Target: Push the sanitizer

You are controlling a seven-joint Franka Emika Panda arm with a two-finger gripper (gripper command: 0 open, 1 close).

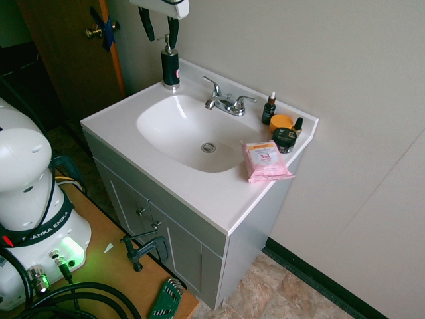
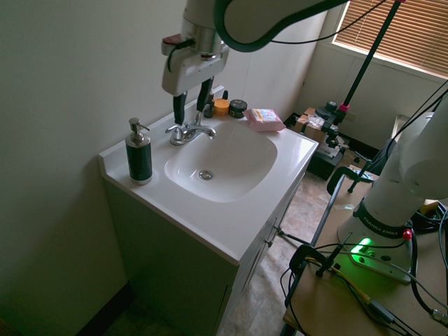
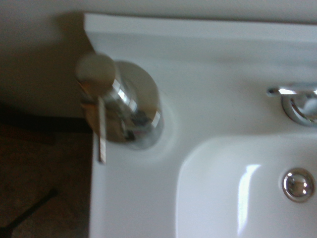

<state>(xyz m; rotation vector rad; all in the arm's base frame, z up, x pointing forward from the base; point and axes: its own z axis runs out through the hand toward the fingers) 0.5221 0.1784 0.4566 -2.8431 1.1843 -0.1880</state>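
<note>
The sanitizer (image 1: 170, 69) is a tall, upright pump bottle, its cylindrical body black or very dark, with a pale metallic band round the foot and a shiny silver collar and pump head on top. A small pink-and-white label shows on its side in the first exterior view (only a sliver of it, turned mostly away). From the wrist view, close and blurred, the pump head looks like polished metal, with a round flat cap and a thin spout reaching out from it.

It stands on the white worktop (image 2: 203, 227), near the corner where the back edge meets the end edge on the faucet's (image 2: 189, 133) far side from the toiletries. The basin (image 1: 189, 133) lies beside it.

The gripper (image 2: 192, 101) is open, its two dark fingers apart and pointing down, with nothing between them; it hangs above the worktop's back edge, clear of the bottle.

Near the opposite end of the back edge stand a small dark dropper bottle (image 1: 269, 108) with a white tip, an orange container (image 1: 281, 122), a short black jar (image 1: 284, 139) and a little dark-capped bottle (image 1: 297, 126). A pink packet (image 1: 265, 161) (crinkly, marked "3in1") lies beside the jar.
</note>
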